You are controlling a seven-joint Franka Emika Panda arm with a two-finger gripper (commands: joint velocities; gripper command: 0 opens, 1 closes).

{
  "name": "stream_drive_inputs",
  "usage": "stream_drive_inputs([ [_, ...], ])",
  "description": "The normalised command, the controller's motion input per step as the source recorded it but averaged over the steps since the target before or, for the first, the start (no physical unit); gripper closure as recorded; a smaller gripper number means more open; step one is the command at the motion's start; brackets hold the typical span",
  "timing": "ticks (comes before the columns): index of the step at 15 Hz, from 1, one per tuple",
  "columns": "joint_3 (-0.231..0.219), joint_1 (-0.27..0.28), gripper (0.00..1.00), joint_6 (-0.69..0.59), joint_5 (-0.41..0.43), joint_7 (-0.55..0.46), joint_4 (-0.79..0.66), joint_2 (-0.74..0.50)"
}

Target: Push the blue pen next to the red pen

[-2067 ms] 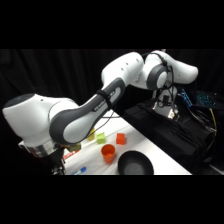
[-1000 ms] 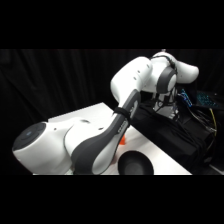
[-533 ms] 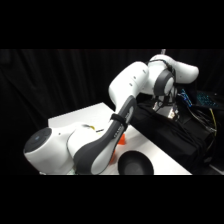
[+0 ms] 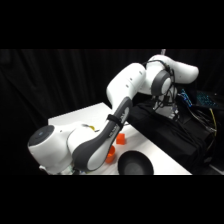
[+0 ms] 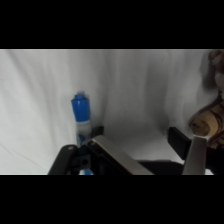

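Observation:
In the wrist view the blue pen (image 5: 80, 116) lies on the white table (image 5: 140, 85), its blue cap pointing up the picture and its paler part toward my gripper. My gripper (image 5: 147, 142) is open and holds nothing. The pen lies just outside the left finger (image 5: 114, 156), close against it. The right finger (image 5: 196, 156) stands well apart on the other side. The red pen is out of view. In the side view the white arm (image 4: 122, 105) reaches down to the table's front left, and its own bulk hides the gripper.
An orange cup, a small orange block and a black bowl (image 4: 134, 163) sit on the table beside the arm. A black case (image 4: 170, 132) lies along the right. A brown object (image 5: 206, 122) lies near the right finger.
The arm has swung lower over the table toward the front right and now covers more of it. The cup and bowl have stayed where they were.

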Motion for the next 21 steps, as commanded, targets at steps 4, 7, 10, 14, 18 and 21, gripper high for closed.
stream_drive_inputs([
  [4, -0.003, -0.124, 0.00, 0.16, 0.013, -0.11, -0.19, -0.11],
  [7, -0.016, -0.128, 0.00, 0.14, -0.001, -0.12, -0.22, -0.14],
  [10, -0.030, -0.129, 0.00, 0.13, -0.016, -0.13, -0.24, -0.16],
  [14, -0.024, -0.103, 0.00, 0.11, -0.020, -0.13, -0.24, -0.18],
  [18, 0.021, -0.057, 0.00, 0.02, 0.000, -0.12, -0.32, -0.32],
  [21, 0.023, 0.016, 0.00, -0.15, -0.024, -0.09, -0.58, -0.64],
])
